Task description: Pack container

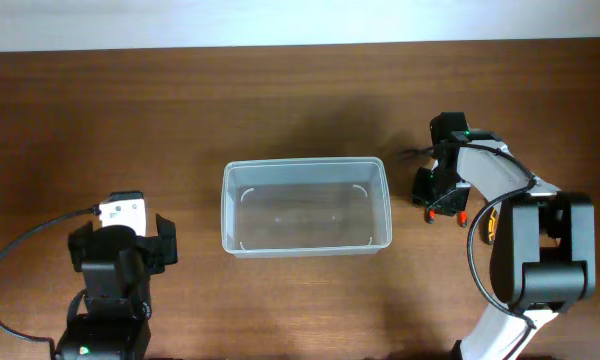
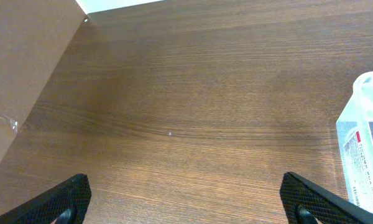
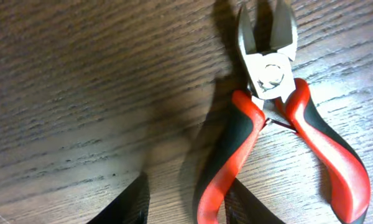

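Observation:
The container (image 1: 306, 246) is a clear shallow plastic tub at the table's middle, with nothing in it; one corner shows at the right edge of the left wrist view (image 2: 363, 134). Red-and-black pliers (image 3: 270, 118) lie on the wood to the right of the container, with their steel jaws pointing away from my right gripper; in the overhead view only the red handle tips (image 1: 433, 214) show. My right gripper (image 3: 186, 208) is open and low over the pliers, its fingers on either side of the left handle (image 1: 442, 200). My left gripper (image 2: 186, 205) is open and empty, left of the container (image 1: 121, 232).
The table is dark brown wood, with a pale wall strip along its far edge (image 1: 300, 20). The right arm's base (image 1: 540, 250) stands at the front right with a cable loop beside it. The left arm's cable (image 1: 20, 250) curves at the front left.

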Controlling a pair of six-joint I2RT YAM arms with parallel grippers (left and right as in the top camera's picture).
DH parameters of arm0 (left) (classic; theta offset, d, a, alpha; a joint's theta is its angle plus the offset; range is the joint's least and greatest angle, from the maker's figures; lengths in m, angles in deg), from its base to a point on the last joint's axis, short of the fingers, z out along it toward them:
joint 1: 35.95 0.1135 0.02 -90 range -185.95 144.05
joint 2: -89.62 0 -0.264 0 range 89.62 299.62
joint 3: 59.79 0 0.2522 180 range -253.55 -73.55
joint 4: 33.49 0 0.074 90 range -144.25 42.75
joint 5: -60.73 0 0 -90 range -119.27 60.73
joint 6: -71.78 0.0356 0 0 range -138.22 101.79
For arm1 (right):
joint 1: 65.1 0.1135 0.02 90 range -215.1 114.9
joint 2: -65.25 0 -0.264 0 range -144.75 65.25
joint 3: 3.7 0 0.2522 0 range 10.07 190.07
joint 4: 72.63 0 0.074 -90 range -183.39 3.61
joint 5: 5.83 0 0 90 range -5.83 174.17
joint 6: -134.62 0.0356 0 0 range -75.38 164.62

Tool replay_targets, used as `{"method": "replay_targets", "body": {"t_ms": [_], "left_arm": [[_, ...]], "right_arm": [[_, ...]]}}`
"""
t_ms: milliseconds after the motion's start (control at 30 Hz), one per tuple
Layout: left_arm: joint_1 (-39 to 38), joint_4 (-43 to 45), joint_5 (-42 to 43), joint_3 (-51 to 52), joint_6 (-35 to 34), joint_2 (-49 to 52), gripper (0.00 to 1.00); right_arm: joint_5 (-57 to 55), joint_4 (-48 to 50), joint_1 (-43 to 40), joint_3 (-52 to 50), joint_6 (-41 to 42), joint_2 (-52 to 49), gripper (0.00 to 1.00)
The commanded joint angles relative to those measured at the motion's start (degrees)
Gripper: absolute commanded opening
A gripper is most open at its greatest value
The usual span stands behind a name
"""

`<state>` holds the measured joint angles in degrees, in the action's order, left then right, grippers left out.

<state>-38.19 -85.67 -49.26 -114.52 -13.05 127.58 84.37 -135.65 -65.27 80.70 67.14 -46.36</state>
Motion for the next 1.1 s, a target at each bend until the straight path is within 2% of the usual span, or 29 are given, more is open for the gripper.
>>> {"method": "replay_targets", "body": {"t_ms": [0, 233, 467, 1067], "left_arm": [[-0.24, -0.07, -0.39, -1.22, 0.92, -0.02, 0.99], [-0.24, -0.07, -0.39, -1.22, 0.92, -0.02, 0.99], [-0.24, -0.07, -0.39, -1.22, 0.94, -0.02, 0.99], [-0.24, -0.07, -0.39, -1.22, 0.92, -0.02, 0.99]], "right_arm": [[-1.55, 0.26, -1.44, -0.61, 2.01, -0.31, 0.39], [-1.51, -0.44, -4.74, -0.61, 1.75, -0.31, 0.37], [-1.49, -0.87, -4.68, -0.61, -0.17, -0.31, 0.35], [-1.33, -0.81, -4.68, -0.57, -0.87, -0.31, 0.16]]}}
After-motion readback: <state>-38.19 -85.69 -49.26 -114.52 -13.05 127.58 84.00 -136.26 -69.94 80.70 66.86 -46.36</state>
